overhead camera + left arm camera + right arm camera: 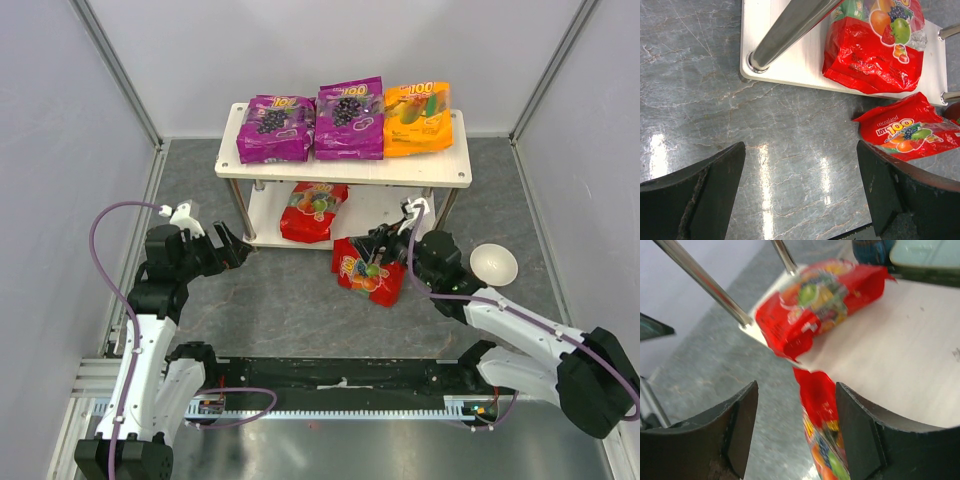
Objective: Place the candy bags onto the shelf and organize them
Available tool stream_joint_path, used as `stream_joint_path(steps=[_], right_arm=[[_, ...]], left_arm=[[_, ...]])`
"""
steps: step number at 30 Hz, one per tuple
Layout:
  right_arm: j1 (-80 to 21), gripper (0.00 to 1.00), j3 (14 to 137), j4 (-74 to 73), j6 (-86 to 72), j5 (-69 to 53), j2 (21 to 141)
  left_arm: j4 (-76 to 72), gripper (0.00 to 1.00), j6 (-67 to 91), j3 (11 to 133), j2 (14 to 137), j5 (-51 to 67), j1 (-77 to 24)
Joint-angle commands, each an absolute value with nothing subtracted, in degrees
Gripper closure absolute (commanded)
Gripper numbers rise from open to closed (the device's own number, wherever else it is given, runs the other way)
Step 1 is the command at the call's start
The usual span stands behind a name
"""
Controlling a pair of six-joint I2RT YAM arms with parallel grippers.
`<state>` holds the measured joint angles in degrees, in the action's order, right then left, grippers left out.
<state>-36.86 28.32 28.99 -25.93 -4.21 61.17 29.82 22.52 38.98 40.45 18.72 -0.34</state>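
Red candy bag (905, 132), lettered "cocoaland LOT 100", is laid lengthwise along the shelf (340, 168) front. Left hand (800, 150) and right hand (796, 386) are seen open, nothing gripped.

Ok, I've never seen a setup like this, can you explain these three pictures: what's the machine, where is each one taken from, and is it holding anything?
These are two robot arms bolted at a table's near edge. The wide picture looks down from above and behind them. The other two come from wrist cameras, so the dark shapes at the bottom are each arm's fingers. A two-level shelf stands farther back. On top lie the left purple bag, the middle purple bag and an orange bag; a red bag lies on the lower board. A second red bag sits in front of the shelf, with a white bowl to its right. The left gripper is open and empty. The right gripper is open too, its fingers either side of that bag, not clamped on it.
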Motion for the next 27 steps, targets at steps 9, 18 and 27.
stream_joint_path(steps=[9,18,27], right_arm=[[-37.2,0.26,32.2,4.7,-12.1,-0.3,59.1],[-40.6,0.25,35.9,-2.5,-6.5,-0.3,60.8],[-48.5,0.15,37.7,-7.5,-1.4,10.7,64.4]], left_arm=[[27.6,0.01,23.8,39.5,40.2,20.5,-0.1],[27.6,0.01,23.7,39.4,40.3,20.4,-0.1],[27.6,0.01,23.8,39.4,40.5,20.4,-0.1]])
